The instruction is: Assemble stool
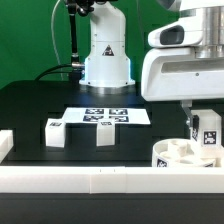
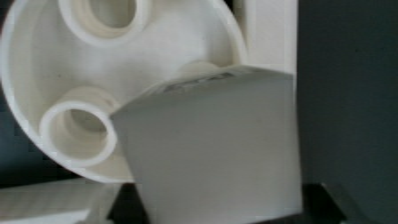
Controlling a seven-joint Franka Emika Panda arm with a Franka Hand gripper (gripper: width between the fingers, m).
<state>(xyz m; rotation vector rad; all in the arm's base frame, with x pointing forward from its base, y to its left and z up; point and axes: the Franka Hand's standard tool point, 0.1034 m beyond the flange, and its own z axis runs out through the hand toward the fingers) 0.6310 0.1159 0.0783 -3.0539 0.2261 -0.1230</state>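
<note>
Fingers (image 1: 188,121) clamped on one leg (image 1: 208,136) | seat disc (image 1: 182,157) just under it, at table's (image 1: 30,100) near edge, exterior view's right corner | risk – leg looks tilted over socket (image 2: 80,126), might jam or shove disc sideways

Black table (image 1: 30,105) bears marker board (image 1: 100,116), seat disc (image 1: 178,156), two legs (image 1: 54,133) (image 1: 104,135).
</note>
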